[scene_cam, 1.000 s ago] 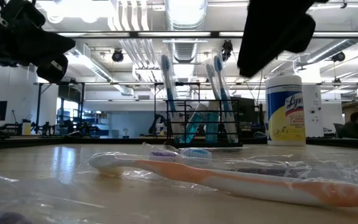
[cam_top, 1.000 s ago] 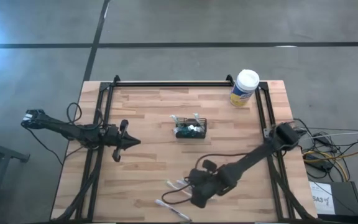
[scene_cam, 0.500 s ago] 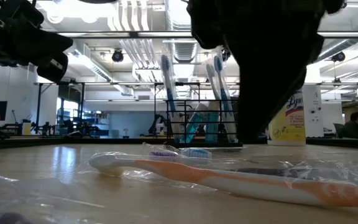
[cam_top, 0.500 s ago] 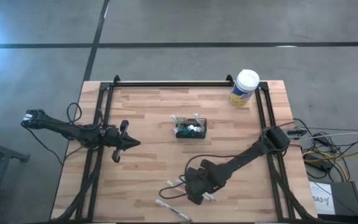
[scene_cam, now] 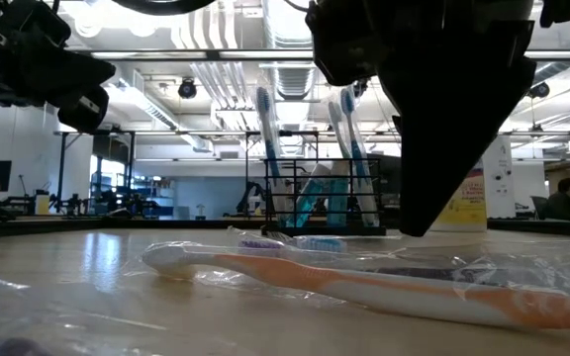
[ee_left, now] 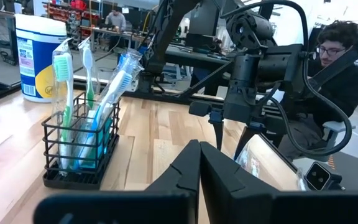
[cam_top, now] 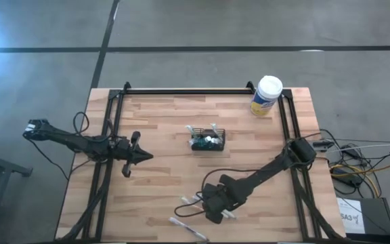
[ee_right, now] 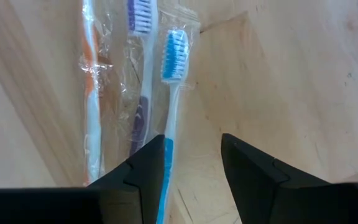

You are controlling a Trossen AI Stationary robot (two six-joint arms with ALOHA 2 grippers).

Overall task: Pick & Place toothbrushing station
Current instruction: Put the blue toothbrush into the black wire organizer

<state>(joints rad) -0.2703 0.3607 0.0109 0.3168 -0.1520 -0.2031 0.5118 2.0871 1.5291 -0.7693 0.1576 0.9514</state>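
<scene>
Wooden worktop point(cam_top: 161, 129) carries the toothbrushing station point(cam_top: 207, 140), a small black wire-mesh caddy standing upright w/ wrapped toothbrushes point(ee_left: 98, 93) poking up out of it, long axis running left–right in the high view, sitting mid-worktop well beyond the right gripper point(cam_top: 212, 211) and off to the side of the left gripper point(cam_top: 135, 155). Right gripper hangs low near the front edge, fingers point(ee_right: 253, 168) spread apart, nothing pinched, tips straddling a blue-bristled toothbrush point(ee_right: 171, 93) that lies beside a purple toothbrush point(ee_right: 138, 74) and an orange toothbrush point(ee_right: 91, 93), all in clear wrap. Left gripper waits over the left side, fingers pressed together, pointing toward the station.
</scene>
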